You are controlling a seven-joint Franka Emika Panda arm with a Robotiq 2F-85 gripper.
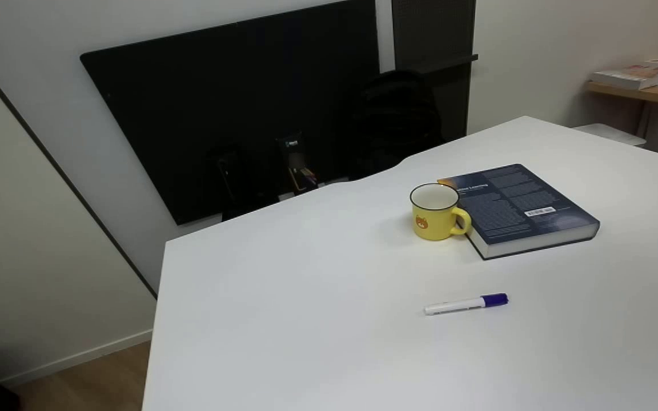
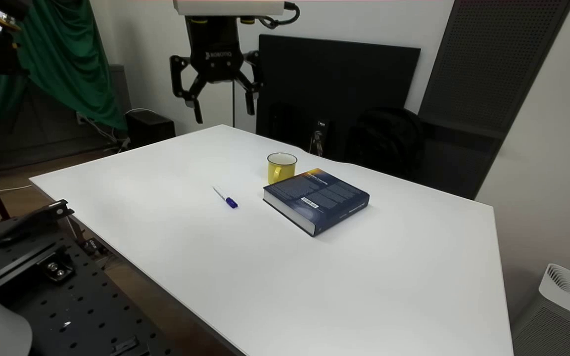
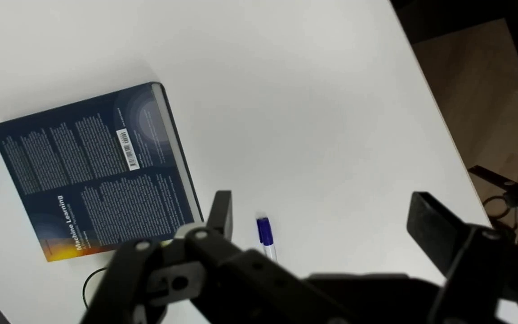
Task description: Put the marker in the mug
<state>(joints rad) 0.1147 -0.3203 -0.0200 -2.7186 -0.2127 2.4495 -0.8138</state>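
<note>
In an exterior view the blue-capped marker (image 1: 466,304) was seen on the white table (image 1: 283,319), the yellow mug (image 1: 436,214) closely flanked at its handle by a Machine Learning hardcover (image 1: 520,208); in an exterior view the Robotiq gripper (image 2: 224,112) was held above, fingers (image 2: 198,112) parted; in the wrist view marker and mug were partly hidden by it.

Marker (image 1: 466,305) lying on white table (image 1: 283,319); mug (image 1: 432,220) beside book (image 1: 514,208).

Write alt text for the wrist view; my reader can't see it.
A blue-capped marker lies on a white table, seen through the gap of the robot's open hand, which hides its other end. At left lies a dark blue book titled Machine Learning; below it in the picture, the rim of a mug peeks out, mostly hidden.
</note>
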